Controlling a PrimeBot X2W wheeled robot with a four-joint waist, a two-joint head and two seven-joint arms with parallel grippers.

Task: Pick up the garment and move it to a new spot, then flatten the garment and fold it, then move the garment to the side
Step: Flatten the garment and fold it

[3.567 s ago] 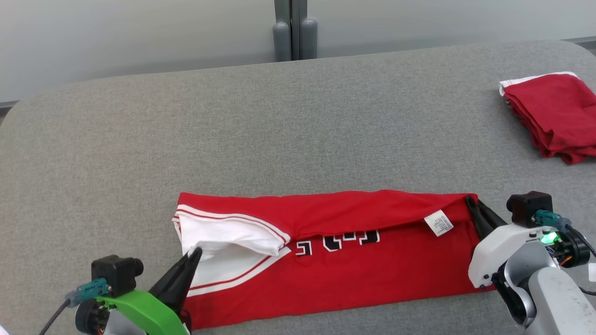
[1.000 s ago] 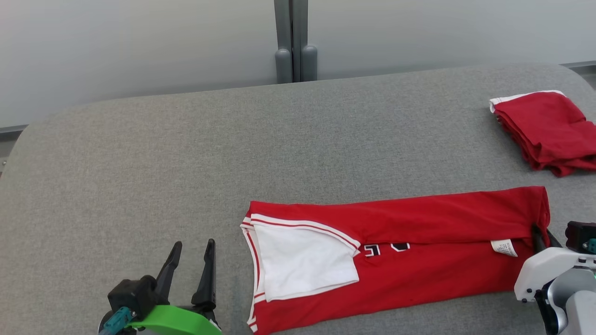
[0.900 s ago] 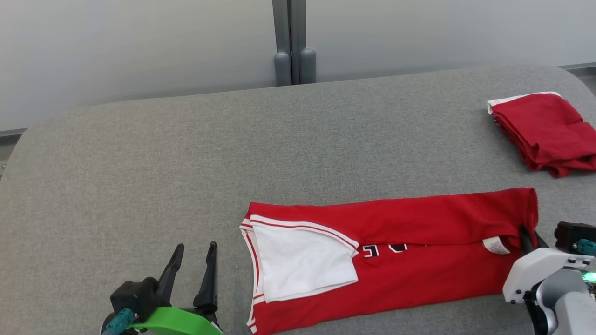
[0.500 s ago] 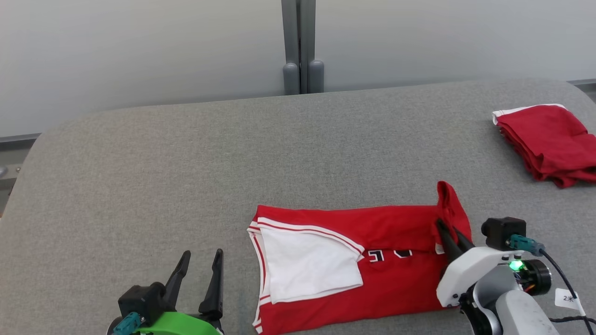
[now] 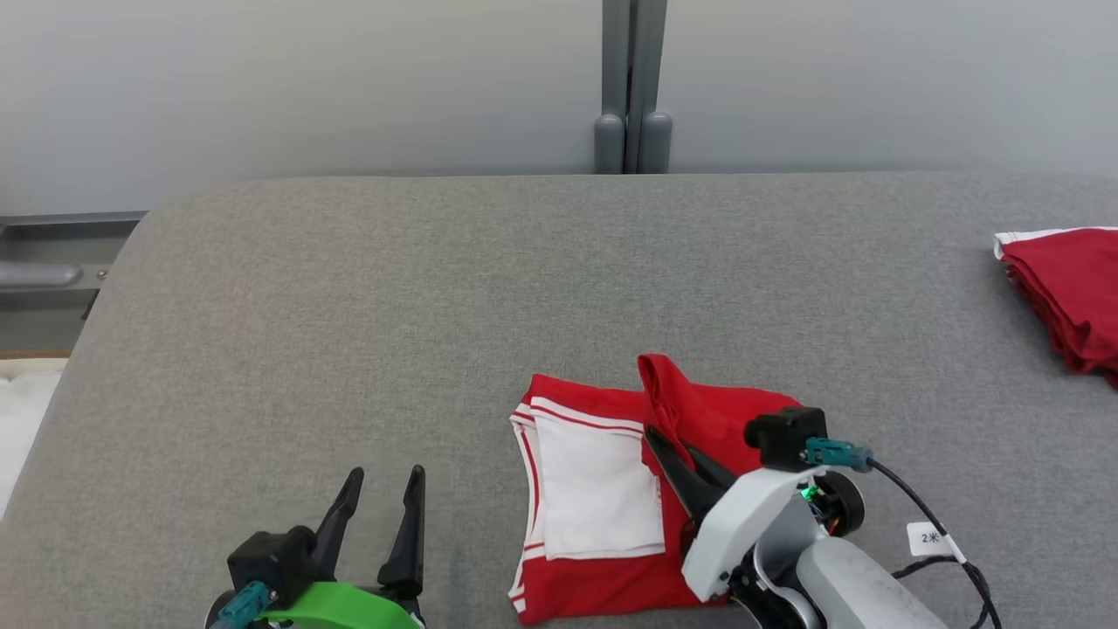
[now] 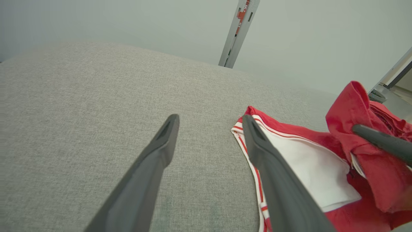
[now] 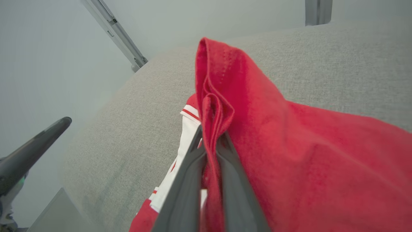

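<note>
The garment (image 5: 594,498), a red jersey with a white panel, lies at the near middle of the grey table (image 5: 349,306). My right gripper (image 5: 653,434) is shut on its red hem, which stands up as a raised fold over the white panel. The right wrist view shows the cloth (image 7: 289,145) pinched between the right gripper's (image 7: 210,135) fingers. My left gripper (image 5: 384,479) hovers open and empty to the left of the jersey. In the left wrist view its fingers (image 6: 210,119) point past the jersey's (image 6: 322,174) striped edge.
Another folded red garment (image 5: 1066,297) sits at the table's far right edge. A grey post (image 5: 631,87) stands against the pale wall behind the table. The table's left edge (image 5: 96,297) drops off to a floor rail.
My right gripper has carried the jersey's right end leftwards over the rest, so the garment now lies doubled and shorter. The head camera has shifted. My left gripper has opened.
</note>
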